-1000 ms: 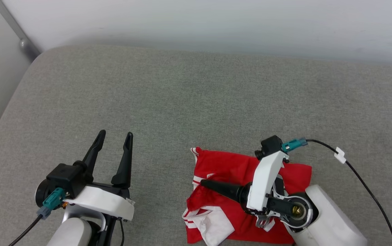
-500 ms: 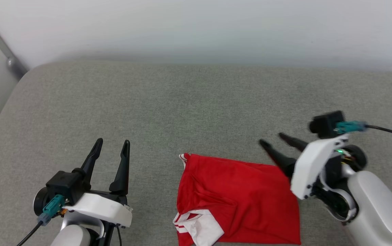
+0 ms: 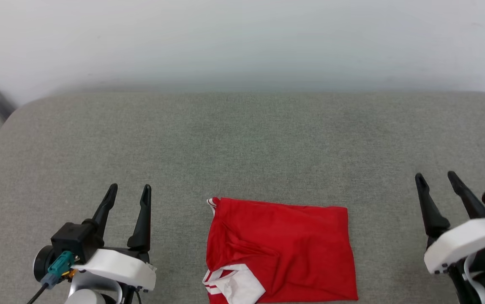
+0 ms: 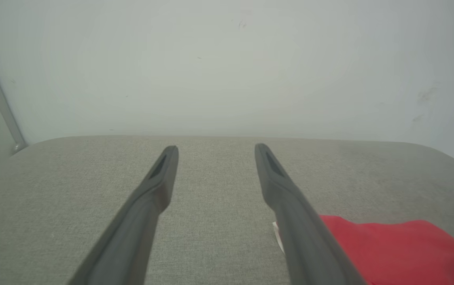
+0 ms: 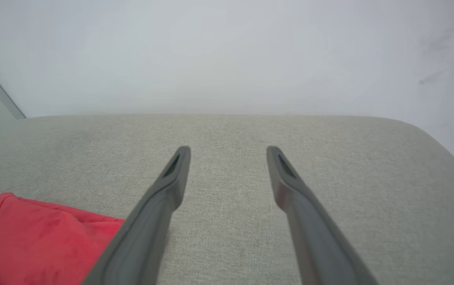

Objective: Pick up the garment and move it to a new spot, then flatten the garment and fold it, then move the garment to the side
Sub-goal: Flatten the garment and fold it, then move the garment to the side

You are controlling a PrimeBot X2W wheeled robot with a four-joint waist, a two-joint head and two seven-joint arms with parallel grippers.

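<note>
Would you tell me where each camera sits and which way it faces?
Head view: above, looking down at the garment on the cushion; left gripper and right gripper show, open.
Left wrist view: along its own fingers toward the wall.
Right wrist view: likewise, along its fingers.
Both wrist views catch the garment's edge.

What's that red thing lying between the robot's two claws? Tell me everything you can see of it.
It is a red garment, seemingly thin soft cloth, folded into a rough rectangle with some creases. A white sleeve with red-and-white striped trim pokes out at its near left corner. It lies flat on the grey upholstered surface; the left gripper and right gripper stand open to either side, not touching it.
</note>
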